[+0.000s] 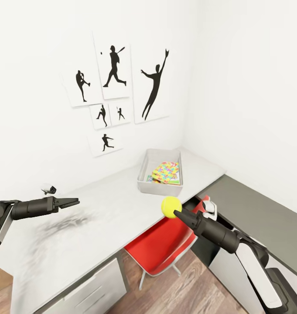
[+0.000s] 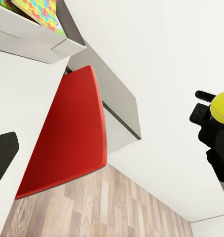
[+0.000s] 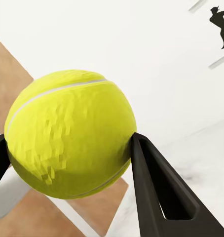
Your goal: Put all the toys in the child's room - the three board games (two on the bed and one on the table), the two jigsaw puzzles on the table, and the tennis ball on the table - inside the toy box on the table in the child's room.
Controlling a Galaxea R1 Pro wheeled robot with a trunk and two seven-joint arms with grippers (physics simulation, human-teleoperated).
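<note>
Tennis ball [image 1: 171, 206] pale-seamed, clamped by right fingers [image 3: 159, 192]

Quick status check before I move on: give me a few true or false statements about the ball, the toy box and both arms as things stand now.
1. The right gripper holds the tennis ball. True: the jaws press on both sides of it in the right wrist view.
2. The ball already lies in the toy box. False: it is in the air, short of the box, above the table's front edge and the red chair.
3. The toy box is empty. False: a jigsaw puzzle lies inside.
4. The left gripper carries a board game. False: it holds nothing and hovers over the table.
5. The toy box stands on the table near the wall corner. True.
</note>
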